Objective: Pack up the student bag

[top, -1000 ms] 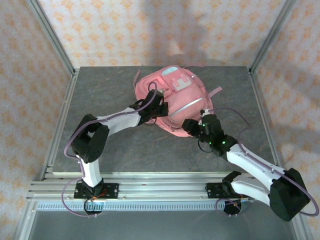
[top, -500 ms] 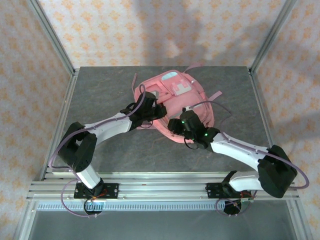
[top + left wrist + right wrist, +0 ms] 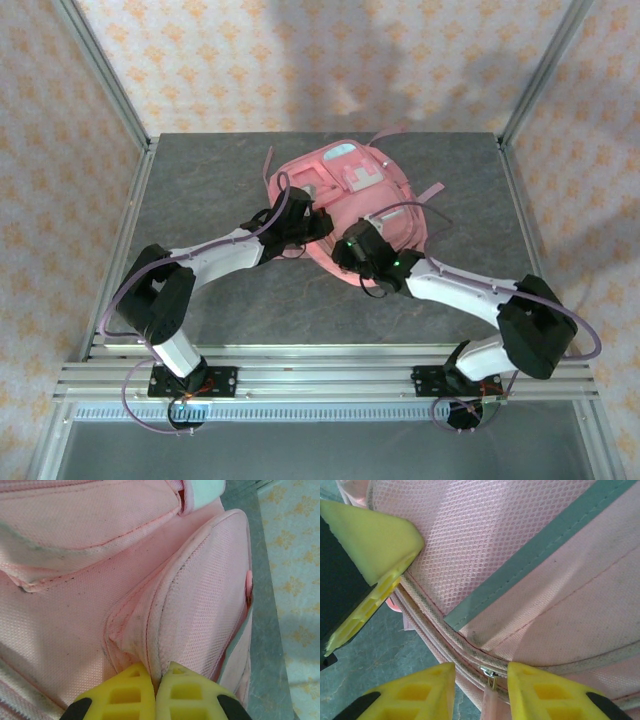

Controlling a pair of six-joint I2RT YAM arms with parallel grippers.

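Grey stone-look desk [image 3: 200, 180] is boxed in by cream wallpaper [image 3: 300, 60] with an orange flower print, and aluminium posts [image 3: 105, 70] are stood at the back corners. A slotted rail [image 3: 300, 380] is run along the near edge, where both arm bases are bolted.

The student bag [image 3: 375, 190] is laid front-up toward the back of the desk, a bit right of the middle, with pink straps trailed off onto the desk at the back and at the right side.

Compared with a second ago, quite a lot has been shuffled. The right arm has been swung in from the bag's near right corner and is now stretched leftward along the near edge. The left arm has been drawn back slightly, its elbow dropped lower. The bag has been pressed flatter and nudged slightly toward the near edge. Since half a second ago only a small leftward creep of the right arm can be made out.

The left pincer [image 3: 156, 672] is clenched on a fold of pink fabric at a pocket seam. The right pincer [image 3: 480, 685] is held partly released, with the metal zip pull [image 3: 490, 679] sat between its fingers and not gripped.
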